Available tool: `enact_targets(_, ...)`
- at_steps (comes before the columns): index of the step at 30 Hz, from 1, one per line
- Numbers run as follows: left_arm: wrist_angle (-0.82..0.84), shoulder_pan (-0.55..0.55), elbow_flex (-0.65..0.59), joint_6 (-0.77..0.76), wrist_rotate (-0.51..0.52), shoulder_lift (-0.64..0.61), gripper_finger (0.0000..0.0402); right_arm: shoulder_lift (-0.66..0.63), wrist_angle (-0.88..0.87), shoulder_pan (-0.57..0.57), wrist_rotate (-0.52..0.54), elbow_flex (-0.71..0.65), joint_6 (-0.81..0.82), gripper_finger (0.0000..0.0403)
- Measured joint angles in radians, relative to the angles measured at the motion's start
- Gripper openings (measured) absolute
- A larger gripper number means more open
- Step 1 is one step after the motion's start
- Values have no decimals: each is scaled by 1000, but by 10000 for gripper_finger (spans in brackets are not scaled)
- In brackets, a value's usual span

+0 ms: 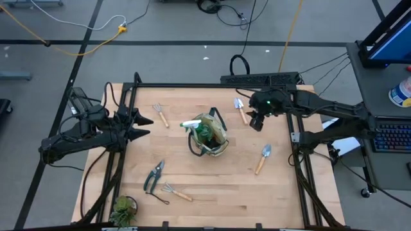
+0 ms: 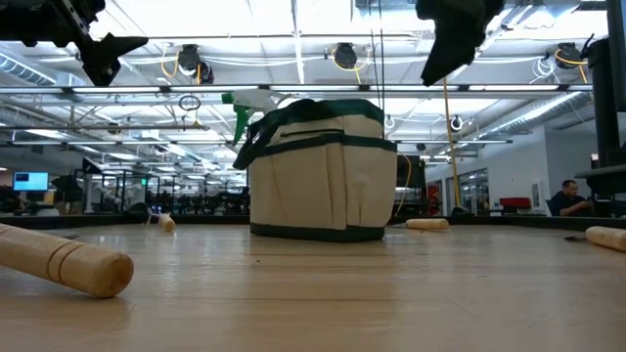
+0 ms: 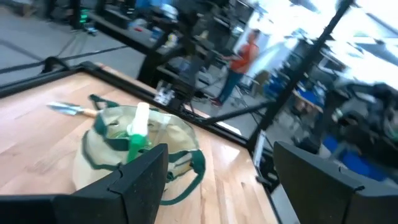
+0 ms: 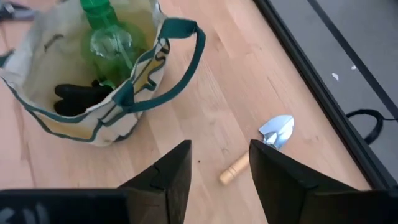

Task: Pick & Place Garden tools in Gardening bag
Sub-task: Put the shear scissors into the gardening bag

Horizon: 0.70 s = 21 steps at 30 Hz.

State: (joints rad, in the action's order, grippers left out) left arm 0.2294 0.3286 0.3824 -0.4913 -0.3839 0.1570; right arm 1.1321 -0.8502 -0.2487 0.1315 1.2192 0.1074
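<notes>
Two trowels, two fork rakes, one pruners, one bag, one spray bottle

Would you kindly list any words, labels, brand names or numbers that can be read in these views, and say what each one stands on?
None can be read.
Gardening bag: no lettering shows on its canvas.
Green spray bottle: no label shows.
Container at the high view's right edge: print too small to read.
Screens in the room behind the table: too blurred to read.
</notes>
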Motion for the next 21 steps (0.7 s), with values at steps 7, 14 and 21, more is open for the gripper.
enact_targets(7, -1, -2, 0, -112, 49, 45, 296, -182, 137, 2, -3, -175, 58, 117)
enact_targets(14, -51, -59, 7, -168, 45, 174, 296, -332, 200, 2, -6, -320, 138, 66)
enact_targets(21, 12, -185, 114, -249, 8, 323, 296, -404, 230, 2, -8, -383, 168, 30)
